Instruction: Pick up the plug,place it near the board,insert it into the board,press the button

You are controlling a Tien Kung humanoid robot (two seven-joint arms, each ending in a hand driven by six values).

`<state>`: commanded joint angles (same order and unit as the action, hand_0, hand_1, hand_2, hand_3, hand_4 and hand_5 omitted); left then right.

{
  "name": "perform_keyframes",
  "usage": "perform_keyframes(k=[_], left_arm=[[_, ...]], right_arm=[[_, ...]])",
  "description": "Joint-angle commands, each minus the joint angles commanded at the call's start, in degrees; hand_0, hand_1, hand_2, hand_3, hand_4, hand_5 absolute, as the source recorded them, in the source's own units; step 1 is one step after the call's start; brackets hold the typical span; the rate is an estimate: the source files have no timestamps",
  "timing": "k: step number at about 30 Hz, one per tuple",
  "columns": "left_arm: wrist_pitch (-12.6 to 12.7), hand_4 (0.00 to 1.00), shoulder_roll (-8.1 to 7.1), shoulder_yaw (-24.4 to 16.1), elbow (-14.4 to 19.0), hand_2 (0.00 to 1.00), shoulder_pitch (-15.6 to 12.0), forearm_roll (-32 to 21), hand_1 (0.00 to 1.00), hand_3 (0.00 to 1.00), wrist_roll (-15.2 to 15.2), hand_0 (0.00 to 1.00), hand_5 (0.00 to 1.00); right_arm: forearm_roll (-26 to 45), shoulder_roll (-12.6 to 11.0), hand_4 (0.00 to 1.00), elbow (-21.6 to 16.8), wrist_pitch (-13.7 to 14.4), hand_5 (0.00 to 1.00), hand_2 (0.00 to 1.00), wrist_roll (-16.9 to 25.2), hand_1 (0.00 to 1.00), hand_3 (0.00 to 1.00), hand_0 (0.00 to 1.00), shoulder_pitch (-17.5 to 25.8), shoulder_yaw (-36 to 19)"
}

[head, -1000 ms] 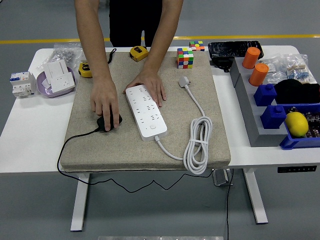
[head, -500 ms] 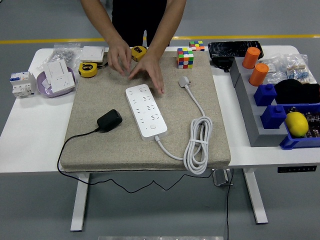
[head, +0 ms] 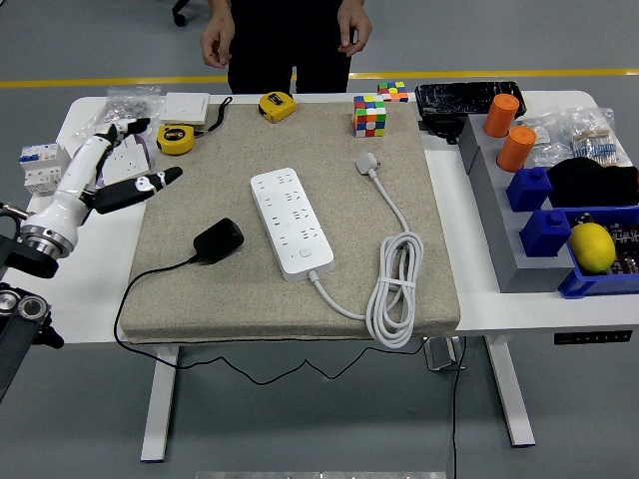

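Observation:
A black plug adapter (head: 218,240) lies on the beige mat (head: 200,289), left of the white power strip (head: 291,222); its black cable runs off the mat's left edge. The strip lies diagonally mid-mat with its round button (head: 306,254) at the near end. Its own white cord is coiled at the right (head: 396,289) and ends in a white plug (head: 367,161). My left hand (head: 128,160) hovers over the table's left side, fingers spread and holding nothing, up and left of the black plug. The right hand is out of view.
A person stands at the far side, both hands (head: 218,44) drawn back at waist height. Two yellow tape measures (head: 176,138), a Rubik's cube (head: 369,115), a wall socket on a purple dish (head: 140,160) and a breaker (head: 42,166) lie around the mat. Grey and blue bins with orange cylinders and a lemon (head: 592,246) fill the right.
The person's hands left the plug and strip and withdrew to their body. My left arm has come into view from the left, over the table's left side.

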<state>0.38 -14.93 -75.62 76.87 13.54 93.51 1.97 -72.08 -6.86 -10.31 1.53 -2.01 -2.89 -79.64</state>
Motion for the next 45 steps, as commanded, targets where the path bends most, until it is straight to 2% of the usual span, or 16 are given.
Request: perform_keyframes(k=[6, 12, 14, 15, 20, 21, 26, 27, 37, 45], left_arm=[[1.59, 0.998, -1.04, 9.21, -6.12, 0.888, 3.06, 1.33, 0.938, 0.854, 1.10, 0.949, 0.373], [4.07, 0.998, 0.02, 13.83, -11.33, 0.887, 5.43, 3.32, 0.938, 0.849, 2.49, 0.924, 0.370], [5.18, 0.998, 0.45, 14.63, -13.08, 0.887, 6.17, 3.88, 0.938, 0.849, 3.14, 0.924, 0.370], [5.95, 0.998, 0.77, 15.11, -14.20, 0.852, 6.68, 4.15, 0.928, 0.833, 3.52, 0.889, 0.367], [8.46, 0.998, 2.03, 16.66, -17.87, 0.852, 8.43, 5.53, 0.928, 0.833, 4.86, 0.889, 0.367], [8.77, 0.998, 2.25, 17.01, -18.55, 0.821, 8.76, 5.75, 0.876, 0.802, 4.96, 0.830, 0.370], [11.08, 0.998, 3.17, 19.24, -21.73, 0.821, 10.09, 6.09, 0.876, 0.802, 5.90, 0.830, 0.370], [11.67, 0.998, 3.30, 19.67, -22.32, 0.649, 10.29, 6.24, 0.695, 0.712, 6.11, 0.684, 0.369], [13.60, 0.998, 4.67, 20.35, -27.70, 0.639, 11.46, 9.26, 0.676, 0.695, 6.33, 0.654, 0.373], [14.51, 0.998, 5.09, 19.71, -31.20, 0.630, 11.80, 11.70, 0.649, 0.654, 6.38, 0.618, 0.386]], right_arm=[[-0.40, -0.30, 0.998, 0.00, -0.05, 0.798, 0.748, -0.13, 0.796, 0.779, 0.932, 0.10, 0.14], [-0.54, -0.59, 0.998, 0.00, -0.10, 0.797, 0.748, -0.21, 0.797, 0.778, 0.932, 0.02, 0.39], [-0.51, -0.58, 0.998, 0.00, -0.13, 0.797, 0.748, -0.21, 0.797, 0.778, 0.932, 0.05, 0.56], [-0.55, -0.57, 0.998, 0.00, -0.14, 0.797, 0.747, -0.22, 0.796, 0.778, 0.931, 0.04, 0.59], [-0.47, -0.59, 0.998, 0.00, -0.19, 0.797, 0.747, -0.15, 0.796, 0.778, 0.931, -0.06, 0.94], [-0.48, -0.61, 0.998, 0.00, -0.21, 0.797, 0.747, -0.16, 0.796, 0.778, 0.932, -0.08, 1.00], [-0.53, -0.66, 0.998, 0.00, -0.21, 0.797, 0.747, -0.20, 0.796, 0.778, 0.932, -0.16, 1.05], [-0.55, -0.66, 0.998, 0.00, -0.22, 0.797, 0.745, -0.22, 0.796, 0.778, 0.932, -0.17, 1.06], [-0.68, -0.63, 0.998, 0.00, -0.24, 0.798, 0.745, -0.27, 0.796, 0.778, 0.931, -0.11, 0.83], [-0.66, -0.59, 0.998, 0.00, -0.25, 0.798, 0.745, -0.19, 0.796, 0.778, 0.932, -0.14, 0.80]])
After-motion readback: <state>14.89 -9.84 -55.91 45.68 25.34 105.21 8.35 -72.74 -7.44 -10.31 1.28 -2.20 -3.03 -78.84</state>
